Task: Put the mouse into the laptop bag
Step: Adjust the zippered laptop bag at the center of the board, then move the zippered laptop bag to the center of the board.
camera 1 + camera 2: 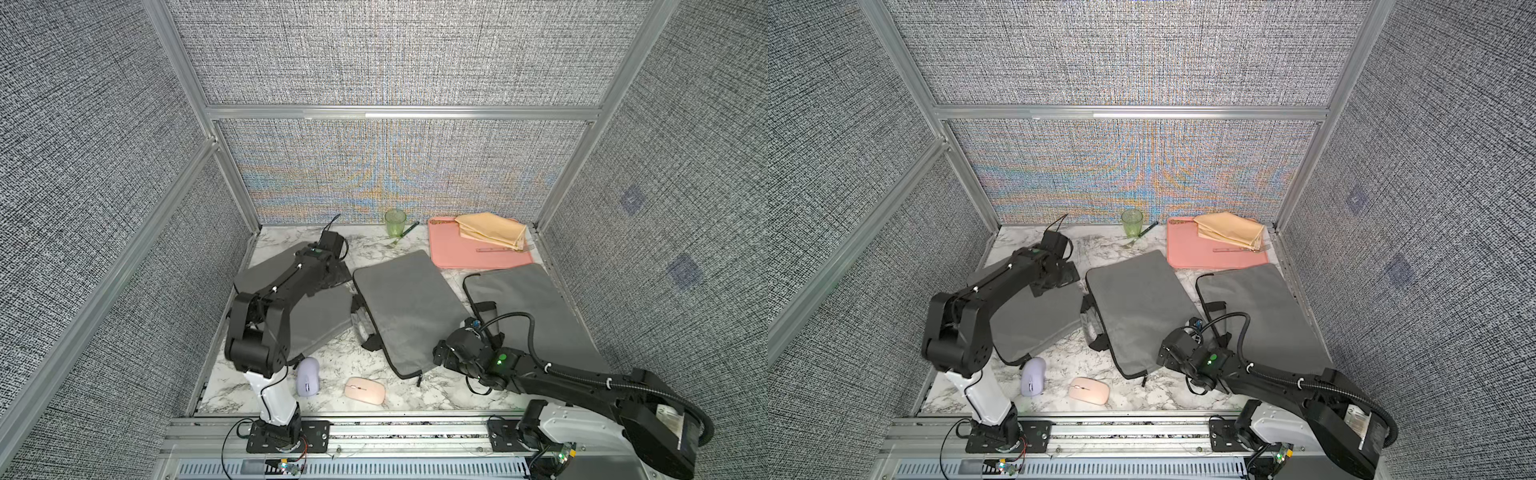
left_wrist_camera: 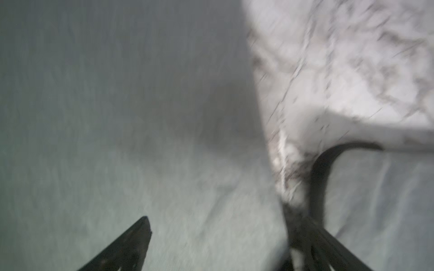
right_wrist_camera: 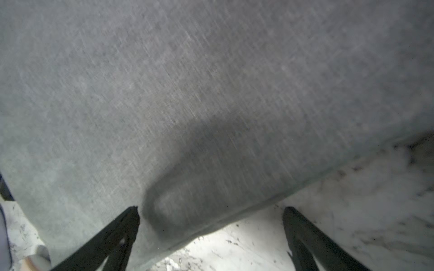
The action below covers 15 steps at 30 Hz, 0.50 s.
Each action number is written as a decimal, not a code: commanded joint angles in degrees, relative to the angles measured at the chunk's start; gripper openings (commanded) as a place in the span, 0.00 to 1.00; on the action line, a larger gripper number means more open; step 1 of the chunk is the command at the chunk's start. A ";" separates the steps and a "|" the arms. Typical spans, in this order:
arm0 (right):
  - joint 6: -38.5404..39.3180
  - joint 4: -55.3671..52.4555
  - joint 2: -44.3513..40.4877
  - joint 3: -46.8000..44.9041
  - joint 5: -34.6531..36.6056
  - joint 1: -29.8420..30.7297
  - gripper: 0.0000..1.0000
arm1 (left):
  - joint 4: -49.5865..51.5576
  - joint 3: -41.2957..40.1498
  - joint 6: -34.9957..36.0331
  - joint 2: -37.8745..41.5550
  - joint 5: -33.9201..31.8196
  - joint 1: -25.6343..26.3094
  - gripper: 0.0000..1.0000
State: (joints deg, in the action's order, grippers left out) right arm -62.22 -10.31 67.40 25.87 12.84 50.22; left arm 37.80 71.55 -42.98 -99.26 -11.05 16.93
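Two mice lie on the counter (image 1: 432,397), on the robot's side of the middle laptop bag (image 1: 409,307). The pink mouse (image 1: 365,390) sits near that bag's front corner, its long side running left to right. The purple mouse (image 1: 307,377) lies further left. The right end effector (image 1: 442,353) hangs wide and empty over the bag's front edge, so the pink mouse is just to its left. The left end effector (image 1: 332,276), also wide and empty, is past the bag's far left side. The right arm looks nearer.
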 commanded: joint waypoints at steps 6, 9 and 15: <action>-3.25 7.00 0.45 -1.13 1.56 -1.32 0.99 | 19.72 -10.74 -26.08 13.16 -11.51 -0.10 0.99; -3.78 8.65 0.72 -2.04 1.28 -1.77 0.99 | 32.88 -7.83 -32.85 11.87 -14.85 -0.49 0.99; -3.68 7.88 0.34 -2.65 1.48 -1.96 0.99 | 35.91 -10.93 -39.50 12.08 -19.14 -2.79 0.99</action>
State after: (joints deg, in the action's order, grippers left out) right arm -65.41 -2.00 67.90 23.51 13.80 48.34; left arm 67.13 61.23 -76.27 -87.22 -25.30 14.85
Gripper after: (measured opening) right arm 0.989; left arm 0.992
